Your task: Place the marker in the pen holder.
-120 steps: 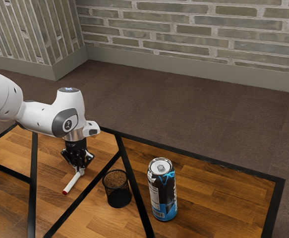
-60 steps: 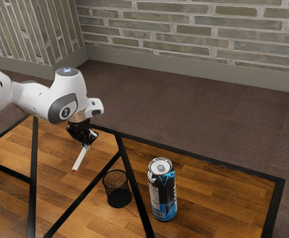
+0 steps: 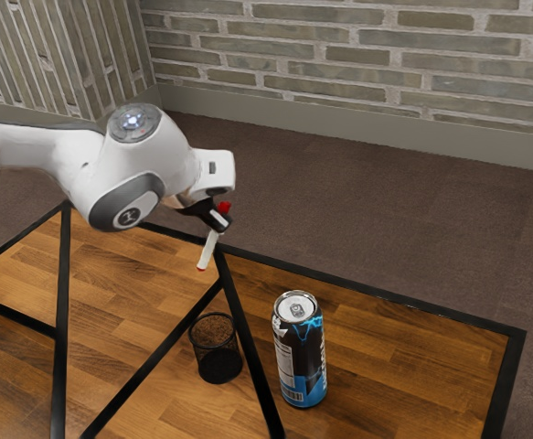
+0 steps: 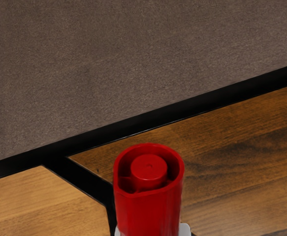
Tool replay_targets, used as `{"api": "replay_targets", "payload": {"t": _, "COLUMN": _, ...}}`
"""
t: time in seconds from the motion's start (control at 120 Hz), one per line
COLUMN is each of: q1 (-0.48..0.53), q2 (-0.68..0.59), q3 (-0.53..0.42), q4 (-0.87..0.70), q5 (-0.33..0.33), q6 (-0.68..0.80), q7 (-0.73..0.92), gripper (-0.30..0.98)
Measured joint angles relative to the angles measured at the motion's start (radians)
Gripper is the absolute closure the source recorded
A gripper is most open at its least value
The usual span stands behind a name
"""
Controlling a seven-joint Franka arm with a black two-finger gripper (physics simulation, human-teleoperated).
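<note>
My gripper (image 3: 218, 218) is up in the air above the table's far edge in the exterior view, shut on the white marker (image 3: 208, 251). The marker hangs nearly upright with a slight tilt, its red cap above the fingers and its other end pointing down. In the wrist view the marker's red cap (image 4: 148, 211) looms large at the lower edge. The black mesh pen holder (image 3: 217, 349) stands upright on the table, lower than the marker and apart from it.
A tall black and blue can (image 3: 300, 352) stands beside the pen holder, toward the exterior view's right. Black strips cross the wooden table (image 3: 385, 366), and a dark border (image 3: 385, 298) runs along its edge. Brown floor and a brick wall lie beyond.
My hand has risen and moved toward the exterior view's right, tilting as it went. The marker has come up off the table with it and now hangs more upright. Pen holder and can have stayed put.
</note>
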State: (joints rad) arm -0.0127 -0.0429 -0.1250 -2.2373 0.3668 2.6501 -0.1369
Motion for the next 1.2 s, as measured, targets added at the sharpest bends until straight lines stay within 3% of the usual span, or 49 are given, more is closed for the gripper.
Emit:
{"api": "replay_targets", "payload": {"t": 0.375, "q1": -0.064, "q2": -0.174, "q3": -0.033, "q4": -0.246, "q5": 0.017, "q6": 0.119, "q7": -0.133, "gripper": 0.79}}
{"api": "replay_targets", "payload": {"t": 0.9, "q1": -0.065, "q2": -0.197, "q3": -0.074, "q4": -0.3, "q5": 0.013, "q6": 0.136, "q7": -0.307, "gripper": 0.79}}
{"api": "replay_targets", "payload": {"t": 1.083, "q1": -0.065, "q2": -0.213, "q3": -0.105, "q4": -0.299, "q5": 0.003, "q6": 0.1, "q7": -0.341, "gripper": 0.4}}
{"api": "replay_targets", "payload": {"t": 1.2, "q1": -0.021, "q2": -0.2, "q3": -0.104, "q4": -0.257, "q5": -0.001, "q6": 0.068, "q7": -0.355, "gripper": 0.23}}
